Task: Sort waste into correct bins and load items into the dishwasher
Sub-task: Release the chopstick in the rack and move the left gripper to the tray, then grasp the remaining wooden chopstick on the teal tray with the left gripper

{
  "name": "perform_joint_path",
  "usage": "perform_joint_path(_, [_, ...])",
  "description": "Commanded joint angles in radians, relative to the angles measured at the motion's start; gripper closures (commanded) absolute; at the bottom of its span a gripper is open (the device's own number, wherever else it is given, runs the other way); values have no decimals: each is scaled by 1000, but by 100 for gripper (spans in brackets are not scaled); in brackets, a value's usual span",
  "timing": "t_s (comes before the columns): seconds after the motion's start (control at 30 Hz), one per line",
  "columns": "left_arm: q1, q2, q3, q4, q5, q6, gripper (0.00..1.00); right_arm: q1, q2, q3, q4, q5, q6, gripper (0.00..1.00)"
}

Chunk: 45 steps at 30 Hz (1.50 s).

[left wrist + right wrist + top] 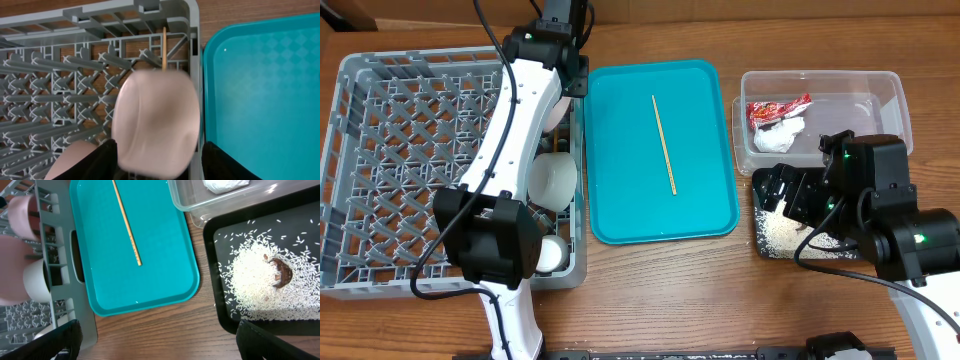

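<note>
Rack [390, 150] of grey lattice plastic at left from overhead; thin wooden chopstick [663, 145] lying on flat teal tray [620, 205]; red-and-white crinkled wrapper [778, 108] and crumpled white tissue [782, 133] inside clear rectangular plastic tub [875, 105]. Left wrist: left gripper [159, 152] clamped round blurred pale pink round dish [155, 120] above the rack, second chopstick [164, 47] in the rack's corner beyond. Right wrist: right gripper [157, 330] spread wide, holding nothing, beside flat black tray [227, 317] strewn with loose white rice [252, 280].
</note>
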Motion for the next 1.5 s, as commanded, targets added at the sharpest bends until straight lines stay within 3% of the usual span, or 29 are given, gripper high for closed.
perform_joint_path(0.0, [-47,-26,59,-20,-6,4,44,-3,-3,20,6,7,-3,0])
perform_joint_path(0.3, [-246,-35,102,-79,80,-39,44,-3,-3,20,6,7,-4,0])
perform_joint_path(0.43, [-316,10,44,-75,95,-180,45,-3,-3,20,6,7,-3,0])
perform_joint_path(0.73, [-380,225,2,-40,151,-471,50,-3,-3,20,6,7,-4,0])
perform_joint_path(1.07, [-384,315,2,8,201,-533,57,-3,-3,20,6,7,-3,0])
perform_joint_path(1.33, [-384,344,1,20,209,-565,79,-3,-3,20,6,7,-3,0])
perform_joint_path(1.47, [-384,379,1,15,222,-565,96,-3,-3,20,6,7,-4,0])
